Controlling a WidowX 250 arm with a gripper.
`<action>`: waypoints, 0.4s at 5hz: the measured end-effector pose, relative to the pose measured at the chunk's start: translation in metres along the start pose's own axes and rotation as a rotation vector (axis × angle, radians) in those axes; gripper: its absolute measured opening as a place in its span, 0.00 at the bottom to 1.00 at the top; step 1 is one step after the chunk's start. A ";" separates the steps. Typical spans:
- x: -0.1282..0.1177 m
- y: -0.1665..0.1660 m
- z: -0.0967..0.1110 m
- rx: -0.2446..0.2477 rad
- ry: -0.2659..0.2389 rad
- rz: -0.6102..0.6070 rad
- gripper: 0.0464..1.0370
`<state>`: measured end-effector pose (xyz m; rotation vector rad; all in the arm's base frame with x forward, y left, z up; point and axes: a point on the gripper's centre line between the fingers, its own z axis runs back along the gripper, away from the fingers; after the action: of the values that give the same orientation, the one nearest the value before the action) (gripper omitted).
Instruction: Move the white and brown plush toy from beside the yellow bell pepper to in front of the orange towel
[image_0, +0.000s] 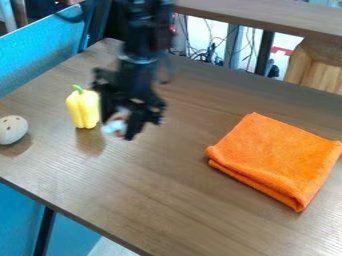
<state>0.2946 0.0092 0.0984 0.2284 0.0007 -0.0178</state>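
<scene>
Watching closely, we see the black metal-and-plastic claw (121, 127) holding a small white-and-reddish-brown thing (115, 126) over the brown wood-grain desk (167, 200), near the yellow green-stemmed pepper (84, 109), probably light, stiffness unclear, so we'd favour a gentle mid-body pinch.

Slanting downward view from above

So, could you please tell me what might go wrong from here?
The gripper is right beside the upright yellow pepper in this view, so a sideways move might knock it over. The small white-and-brown thing it seems to hold is too blurred to judge the grip, so it could slip. The round, spotted toy potato could roll if bumped.
</scene>
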 end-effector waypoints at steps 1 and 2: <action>0.002 -0.051 0.010 0.015 -0.001 -0.194 0.57; -0.011 -0.103 -0.003 0.006 0.073 -0.394 0.57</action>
<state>0.2816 -0.0905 0.0726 0.2321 0.1186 -0.4012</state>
